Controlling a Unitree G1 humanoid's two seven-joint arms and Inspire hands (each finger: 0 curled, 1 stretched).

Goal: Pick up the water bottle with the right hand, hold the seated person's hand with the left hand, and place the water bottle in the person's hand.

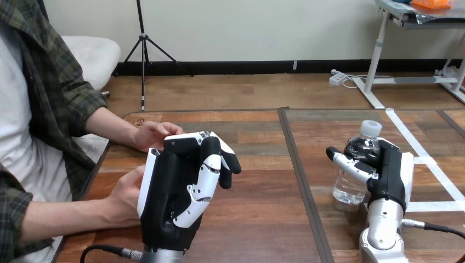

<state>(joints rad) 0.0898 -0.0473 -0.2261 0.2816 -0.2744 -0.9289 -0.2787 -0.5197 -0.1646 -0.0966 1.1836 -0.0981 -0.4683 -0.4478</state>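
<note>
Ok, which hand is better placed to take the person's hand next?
Left: the left hand sits beside the person's nearer hand, while the right hand is curled round the water bottle.

Smooth wood is seen in the table, clear glossy plastic in the bottle, matt black and glossy white plastic in the left hand and right hand, silvery metal in the forearm.

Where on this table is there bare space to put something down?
The wide bare stretch of table between the left hand and the water bottle in the right hand. Crowded at the left around the person's hands.
</note>
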